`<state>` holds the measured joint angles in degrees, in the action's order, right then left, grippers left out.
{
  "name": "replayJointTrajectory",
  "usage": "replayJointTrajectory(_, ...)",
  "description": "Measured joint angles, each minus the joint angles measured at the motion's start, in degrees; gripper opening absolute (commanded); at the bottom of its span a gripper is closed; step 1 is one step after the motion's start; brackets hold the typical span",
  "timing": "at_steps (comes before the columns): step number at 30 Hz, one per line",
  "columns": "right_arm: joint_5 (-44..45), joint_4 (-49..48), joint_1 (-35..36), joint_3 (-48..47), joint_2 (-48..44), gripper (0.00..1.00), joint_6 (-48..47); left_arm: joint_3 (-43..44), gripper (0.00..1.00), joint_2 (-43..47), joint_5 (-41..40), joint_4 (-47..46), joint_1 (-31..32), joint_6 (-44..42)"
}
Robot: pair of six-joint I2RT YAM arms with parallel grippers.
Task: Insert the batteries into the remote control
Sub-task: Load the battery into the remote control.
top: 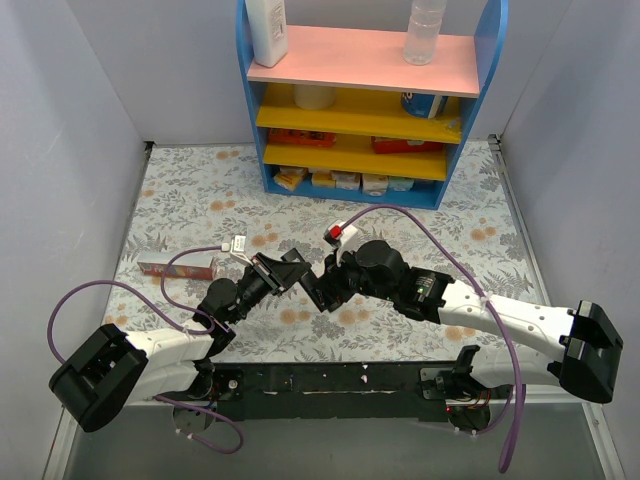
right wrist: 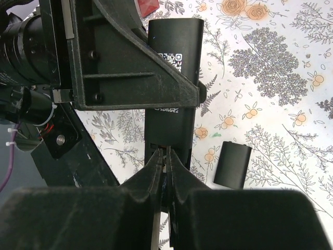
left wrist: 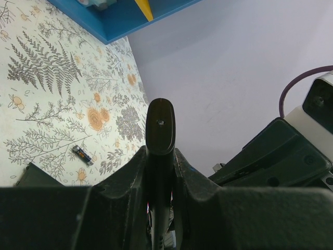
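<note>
Top view: a floral cloth [top: 200, 190] lies between grey walls [top: 60, 120]. At 12 o'clock a blue shelf unit [top: 243, 60] bears a white bottle [top: 267, 25] and a clear bottle [top: 425, 30], with small boxes [top: 345, 181] lower down. The left gripper [top: 283, 270] and right gripper [top: 318, 290] meet at centre.

Left wrist: the fingers clamp the remote control [left wrist: 160, 122] edge-on, and a battery [left wrist: 82, 154] lies on the cloth at 8 o'clock.

Right wrist: the fingers are pinched nearly together at the remote's near end, and I cannot tell whether anything is between them. A flat black piece [right wrist: 232, 164] lies at 4 o'clock.
</note>
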<state>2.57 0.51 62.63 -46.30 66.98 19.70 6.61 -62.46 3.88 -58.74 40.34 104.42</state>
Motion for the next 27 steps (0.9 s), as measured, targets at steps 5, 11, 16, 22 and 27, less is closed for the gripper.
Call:
replayJointTrajectory(5,-1.3,-0.4,-0.1,0.0,0.3,0.06,-0.3,0.0,0.0,0.0,0.1,0.2,0.0,0.0)
replayJointTrajectory(11,-3.2,-0.7,-0.1,0.0,1.0,0.02,-0.6,0.0,0.0,0.0,0.4,0.3,0.1,0.1)
replayJointTrajectory(16,-3.9,-1.1,-0.2,0.0,1.2,0.01,-1.2,0.0,0.0,0.0,0.5,0.3,0.1,0.5)
replayJointTrajectory(22,-4.6,-4.0,-0.2,1.3,1.4,0.01,-2.0,0.0,0.0,0.0,0.4,0.5,0.1,1.9)
replayJointTrajectory(27,-5.4,-8.4,-0.2,3.9,1.4,0.01,-2.1,0.0,0.0,0.0,0.4,1.8,0.1,2.8)
